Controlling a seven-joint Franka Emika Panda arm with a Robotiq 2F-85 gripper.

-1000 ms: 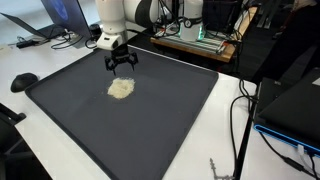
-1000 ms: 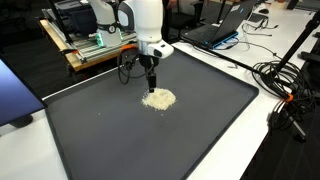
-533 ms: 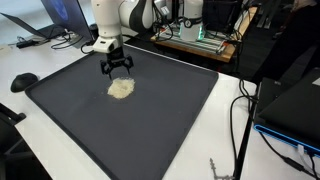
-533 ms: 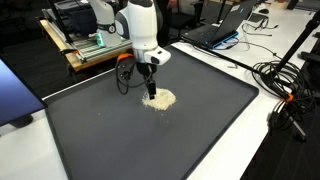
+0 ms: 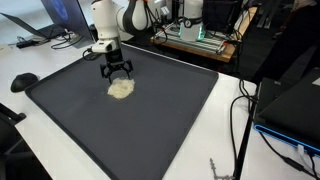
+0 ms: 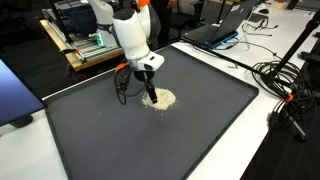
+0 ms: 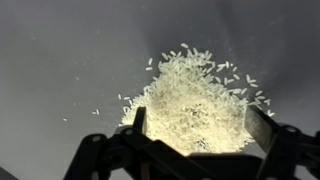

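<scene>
Rice grains [image 7: 195, 95] lie in a loose, pale heap on the dark grey mat [image 5: 165, 125], on the side of the mat nearest the robot's base, with a few strays scattered around the heap's edge. The gripper [image 5: 118, 70] hangs just above the heap, its fingers [image 7: 139, 120] spread wide with nothing between them. In the wrist view they straddle the near edge of the pile.

The heap looks very light, dry and free-flowing. It has no single body to pinch, and each grain is hard, small and likely to slip out of a closing grip. Any hold would probably work best low at the thick middle of the heap, with the fingertips close to the mat. Even so, most grains would likely spill sideways rather than lift.
</scene>
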